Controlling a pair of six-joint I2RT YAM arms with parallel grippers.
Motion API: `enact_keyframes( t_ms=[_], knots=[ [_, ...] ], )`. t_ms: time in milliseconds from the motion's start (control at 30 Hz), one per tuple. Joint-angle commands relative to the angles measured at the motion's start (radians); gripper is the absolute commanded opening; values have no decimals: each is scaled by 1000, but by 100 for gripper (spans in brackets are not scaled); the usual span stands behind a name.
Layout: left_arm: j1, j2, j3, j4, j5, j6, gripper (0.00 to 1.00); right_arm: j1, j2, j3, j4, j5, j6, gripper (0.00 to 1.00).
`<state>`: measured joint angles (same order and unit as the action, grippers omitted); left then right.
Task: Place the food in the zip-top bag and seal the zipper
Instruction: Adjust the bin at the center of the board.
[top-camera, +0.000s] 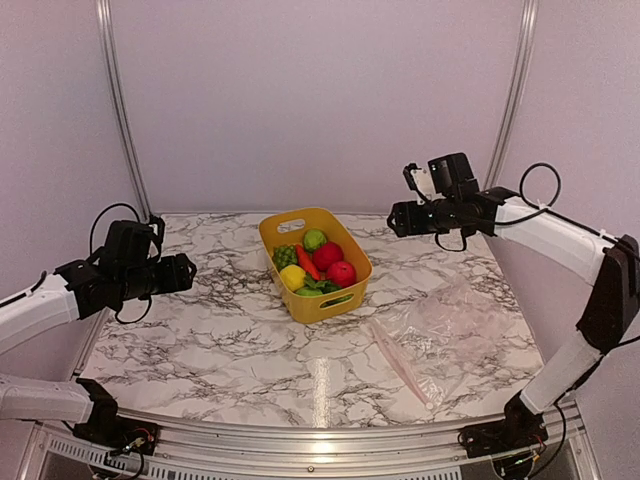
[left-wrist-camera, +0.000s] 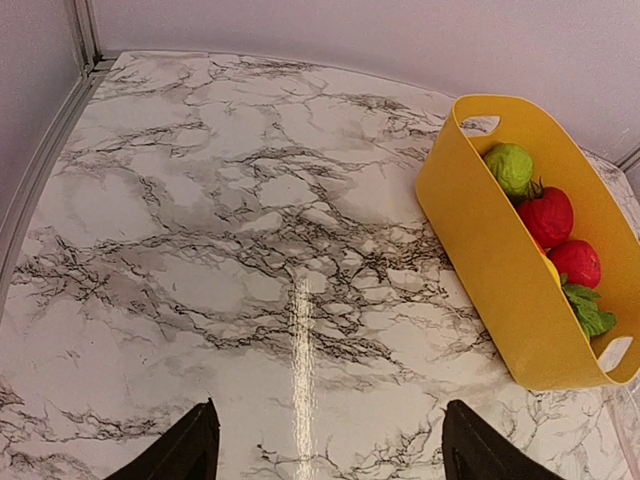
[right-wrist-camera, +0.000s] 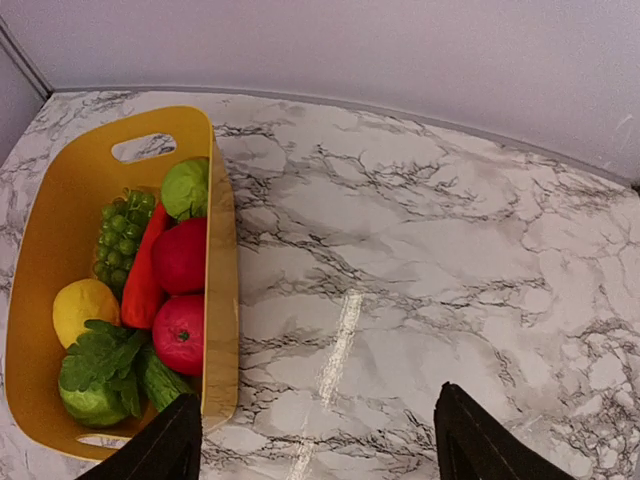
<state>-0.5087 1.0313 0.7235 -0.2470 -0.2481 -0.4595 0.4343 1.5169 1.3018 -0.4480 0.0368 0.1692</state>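
The food (top-camera: 316, 262) lies in a yellow basket (top-camera: 340, 300) at the table's middle: red round pieces (right-wrist-camera: 181, 255), a yellow lemon (right-wrist-camera: 84, 306), green grapes, an orange-red carrot (right-wrist-camera: 145, 275), green leafy pieces (right-wrist-camera: 100, 358). The clear zip-top bag (top-camera: 445, 325) lies flat and empty at the right front, its pinkish zipper (top-camera: 398, 362) along the left edge. My left gripper (top-camera: 188, 272) hangs open and empty left of the basket. My right gripper (top-camera: 394, 220) hangs open and empty above the table, right of the basket. In the left wrist view the basket (left-wrist-camera: 490, 270) is at right.
The marble table (top-camera: 220, 330) is bounded by a metal rail at the front and pale pinkish-lavender walls behind and at the sides. The basket stands between both arms.
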Motion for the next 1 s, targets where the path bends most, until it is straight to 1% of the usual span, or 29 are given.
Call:
enact_keyframes(
  t_ms=[0, 233, 300, 400, 467, 533, 700, 833, 900, 967],
  knots=[
    [3, -52, 22, -102, 56, 9, 78, 138, 135, 166, -57, -18, -56, 75],
    [2, -128, 22, -202, 76, -13, 76, 343, 382, 416, -112, -25, -51, 72],
    [2, -156, 16, -224, 73, -31, 76, 385, 456, 498, -141, -60, -36, 72],
    [2, -196, 14, -249, 73, -65, 75, 425, 584, 626, -202, -69, -25, 70],
    [2, -223, 12, -264, 76, -88, 75, 432, 650, 725, -244, -82, -17, 68],
    [2, -251, 7, -275, 77, -107, 75, 434, 705, 790, -276, -106, -11, 67],
    [2, -298, -6, -303, 83, -142, 74, 434, 773, 859, -279, -145, 10, 65],
    [2, -316, -1, -332, 91, -150, 74, 435, 807, 871, -278, -160, 26, 63],
    [2, -320, 6, -343, 94, -151, 73, 435, 827, 882, -288, -175, 25, 58],
    [2, -323, 14, -350, 98, -148, 73, 435, 846, 893, -299, -193, 23, 51]
  ],
)
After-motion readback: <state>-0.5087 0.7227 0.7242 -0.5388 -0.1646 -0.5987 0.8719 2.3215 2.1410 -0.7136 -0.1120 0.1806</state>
